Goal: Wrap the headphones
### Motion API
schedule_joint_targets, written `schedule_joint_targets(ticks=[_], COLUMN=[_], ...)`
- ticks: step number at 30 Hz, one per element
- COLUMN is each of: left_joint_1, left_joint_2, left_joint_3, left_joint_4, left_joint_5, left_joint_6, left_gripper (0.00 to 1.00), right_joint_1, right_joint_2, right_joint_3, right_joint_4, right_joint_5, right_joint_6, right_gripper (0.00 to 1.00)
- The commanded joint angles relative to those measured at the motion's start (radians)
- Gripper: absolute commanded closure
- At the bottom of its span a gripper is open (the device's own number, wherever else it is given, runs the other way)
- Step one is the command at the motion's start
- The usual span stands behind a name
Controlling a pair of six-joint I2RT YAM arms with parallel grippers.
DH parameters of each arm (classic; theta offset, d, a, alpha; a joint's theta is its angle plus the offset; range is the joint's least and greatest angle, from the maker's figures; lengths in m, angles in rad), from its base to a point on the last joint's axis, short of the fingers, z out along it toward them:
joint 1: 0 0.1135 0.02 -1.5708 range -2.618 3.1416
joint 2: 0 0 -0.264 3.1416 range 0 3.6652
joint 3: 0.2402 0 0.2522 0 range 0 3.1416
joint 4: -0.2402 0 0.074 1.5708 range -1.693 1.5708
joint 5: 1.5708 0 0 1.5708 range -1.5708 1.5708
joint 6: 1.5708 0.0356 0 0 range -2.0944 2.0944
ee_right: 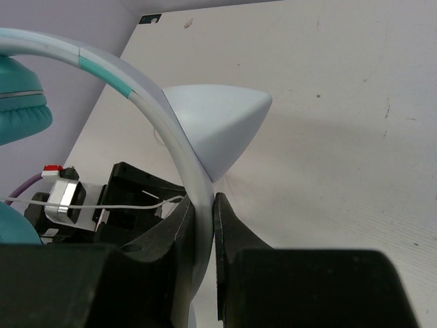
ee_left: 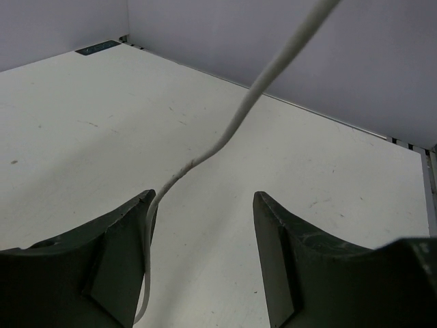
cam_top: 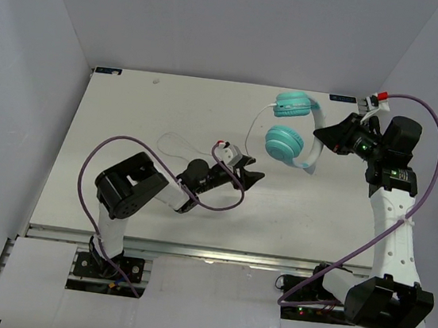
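— While the headphones (cam_top: pixel 291 129) hang at the far right of the table (cam_top: pixel 130 105), who's got them?
— The right gripper (ee_right: pixel 205 205), clenched on the pale headband (ee_right: pixel 54 44). Their cord (ee_left: pixel 232 130) trails between the left gripper's (ee_left: pixel 205 205) spread fingers, close against one, ungripped.

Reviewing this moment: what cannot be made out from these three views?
Left wrist view: the cord leaves by the top and bottom edges; whether it touches a finger of the left gripper is unclear.
Right wrist view: the earcups are cut off by the left edge; the right gripper, shut on the headband, hides the band below it.
Top view: the cord's free end is too thin to trace.
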Motion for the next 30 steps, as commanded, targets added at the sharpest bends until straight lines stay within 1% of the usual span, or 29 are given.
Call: schedule_joint_targets(ticks=[1,3,5,9,14,15,18,21,25,30], left_joint_1=[-0.005,-0.005,-0.006,-0.006,-0.005,-0.005,-0.005,-0.006,-0.005,-0.005], left_joint_2=[0.000,0.000,-0.003,-0.026,-0.102,-0.114,-0.159,-0.189,-0.213,-0.234], left_joint_3=[0.012,0.008,0.003,-0.042,-0.117,-0.138,-0.191,-0.250,-0.279,-0.276], left_joint_4=[0.195,0.188,0.179,0.185,0.176,0.174,0.162,0.160,0.156,0.097], left_joint_5=[-0.029,-0.031,-0.031,-0.026,0.027,0.036,0.084,0.106,0.119,0.151], left_joint_6=[0.003,0.014,0.026,0.038,0.077,0.086,0.136,0.163,0.164,0.154], left_gripper=[0.32,0.35,0.41,0.50,0.54,0.57,0.69,0.75,0.84,0.97], right_joint_1=[-0.002,-0.003,-0.003,-0.003,-0.003,-0.003,-0.003,-0.003,-0.003,-0.003], right_joint_2=[-0.032,-0.033,-0.038,-0.052,-0.058,-0.058,-0.062,-0.070,-0.078,-0.081], right_joint_3=[0.059,0.063,0.070,0.070,0.059,0.057,0.050,0.048,0.049,0.049], right_joint_4=[0.072,0.073,0.072,0.070,0.072,0.073,0.075,0.080,0.077,0.066], right_joint_5=[-0.039,-0.042,-0.046,-0.043,-0.031,-0.033,-0.038,-0.041,-0.040,-0.027], right_joint_6=[0.062,0.066,0.069,0.063,0.037,0.036,0.025,0.017,-0.004,-0.033], right_gripper=[0.92,0.92,0.92,0.92,0.92,0.92,0.92,0.92,0.92,0.92])
